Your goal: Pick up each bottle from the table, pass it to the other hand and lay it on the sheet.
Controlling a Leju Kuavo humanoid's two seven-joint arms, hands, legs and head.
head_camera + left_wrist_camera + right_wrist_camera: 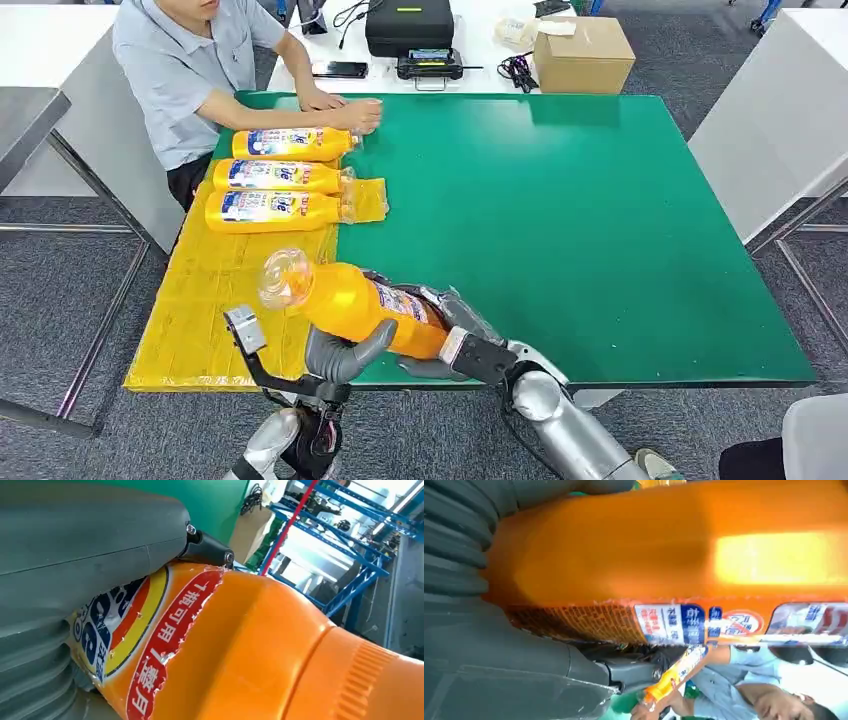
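Note:
An orange bottle with a clear cap hangs tilted over the table's front edge, cap pointing toward the yellow sheet. My right hand grips its base end, and my left hand holds it from below near the middle. Up close the bottle lies against my left hand. The bottle's labelled body also lies against my right hand. Three matching bottles lie side by side on the sheet's far end.
A person sits at the far left corner with both hands on the green table. Behind it stand a cardboard box, a black case and a phone. A white table is at the right.

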